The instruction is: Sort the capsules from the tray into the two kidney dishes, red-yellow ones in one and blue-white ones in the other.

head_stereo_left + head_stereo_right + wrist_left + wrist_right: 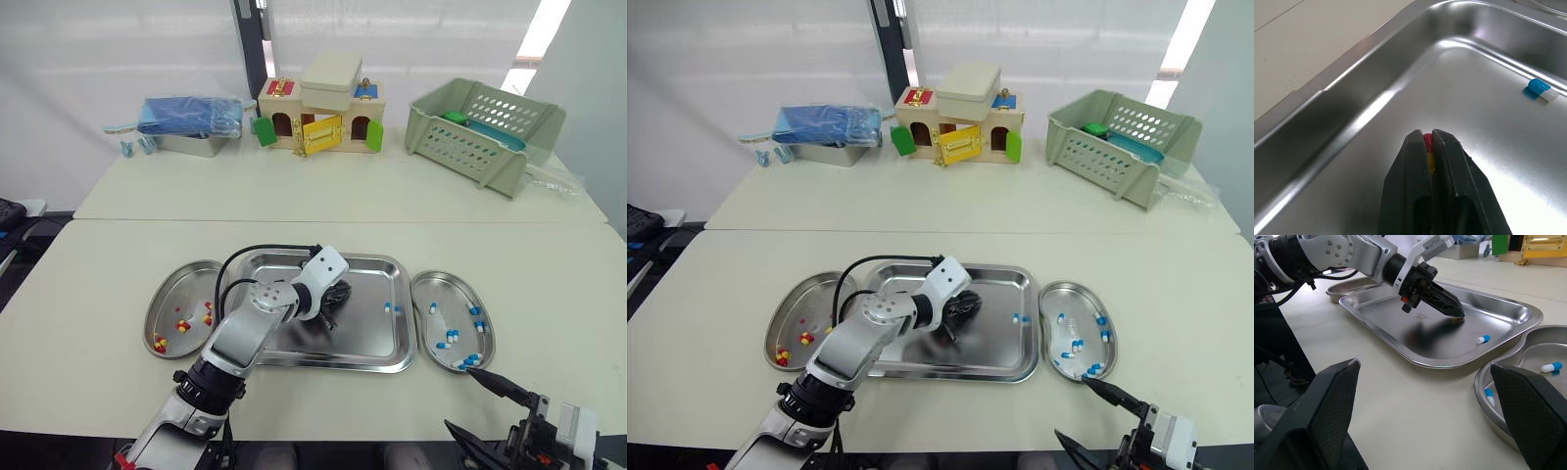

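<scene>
Red-yellow capsule (1427,145) is nipped between the closed fingers of the left tool (1428,139), low over the rectangular steel tray (1327,98). Gripped, I'd say, for lifting out. A blue-white capsule (1542,91) lies ahead of that tool; the steel kidney dish (168,294) holding red-yellows sits to its left. Right tool (1424,366) hangs spread, empty. No readable lettering anywhere.
</scene>
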Motion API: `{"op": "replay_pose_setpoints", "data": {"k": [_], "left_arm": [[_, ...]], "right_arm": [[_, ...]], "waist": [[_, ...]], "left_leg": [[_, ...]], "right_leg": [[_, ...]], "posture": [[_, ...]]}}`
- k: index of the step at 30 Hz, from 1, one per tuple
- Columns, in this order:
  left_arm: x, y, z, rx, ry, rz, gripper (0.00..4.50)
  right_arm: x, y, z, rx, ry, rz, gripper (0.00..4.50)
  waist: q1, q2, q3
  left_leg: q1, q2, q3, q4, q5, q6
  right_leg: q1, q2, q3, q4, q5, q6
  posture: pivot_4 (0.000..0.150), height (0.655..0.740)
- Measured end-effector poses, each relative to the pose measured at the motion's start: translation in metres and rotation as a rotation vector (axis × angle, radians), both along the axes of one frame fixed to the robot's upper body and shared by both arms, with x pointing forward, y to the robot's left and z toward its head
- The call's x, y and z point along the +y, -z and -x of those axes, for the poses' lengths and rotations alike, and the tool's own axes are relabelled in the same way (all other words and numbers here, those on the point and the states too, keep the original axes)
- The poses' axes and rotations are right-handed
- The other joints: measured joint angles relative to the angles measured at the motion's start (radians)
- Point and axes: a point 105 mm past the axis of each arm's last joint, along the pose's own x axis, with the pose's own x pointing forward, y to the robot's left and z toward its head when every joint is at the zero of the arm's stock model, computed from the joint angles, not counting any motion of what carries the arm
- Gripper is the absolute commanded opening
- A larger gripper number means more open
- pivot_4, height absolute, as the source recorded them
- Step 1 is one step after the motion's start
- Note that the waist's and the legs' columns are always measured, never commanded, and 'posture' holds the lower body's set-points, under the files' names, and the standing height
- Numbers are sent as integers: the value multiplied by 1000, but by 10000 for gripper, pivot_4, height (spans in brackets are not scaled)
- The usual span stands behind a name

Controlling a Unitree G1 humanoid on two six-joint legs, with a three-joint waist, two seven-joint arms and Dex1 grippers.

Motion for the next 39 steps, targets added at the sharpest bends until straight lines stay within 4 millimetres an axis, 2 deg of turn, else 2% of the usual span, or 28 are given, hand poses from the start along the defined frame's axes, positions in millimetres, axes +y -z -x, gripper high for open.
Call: {"op": "replay_pose_setpoints", "data": {"k": [15,18,23,33,39], "left_arm": [[20,-11,-5,-22,-32,-4,341],[24,-21,-5,-35,-42,31,341],[64,-43,-4,-76,-118,48,341],[153,-54,18,-50,-412,66,341],[189,-52,31,-62,-621,65,341]], "right_arm": [[-1,-5,-4,-18,-37,16,45000],[-1,-5,-3,-14,-65,27,45000],[-2,-9,-4,-10,-128,49,45000],[8,-20,-13,-23,-256,40,45000],[14,-26,-22,-48,-321,31,45000]], "waist": [[0,0,0],[-1,0,0],[-6,0,0],[-2,0,0],[-1,-1,0]], "left_leg": [[0,0,0,0,0,0],[0,0,0,0,0,0],[1,0,0,0,0,0],[1,0,0,0,0,0],[0,0,0,0,0,0]], "right_leg": [[0,0,0,0,0,0],[0,0,0,0,0,0],[0,0,1,0,0,0],[0,-1,0,0,0,0],[0,-1,0,0,0,0]], "posture": [[1500,7400],[1500,7400],[1500,7400],[1500,7400],[1500,7400]]}}
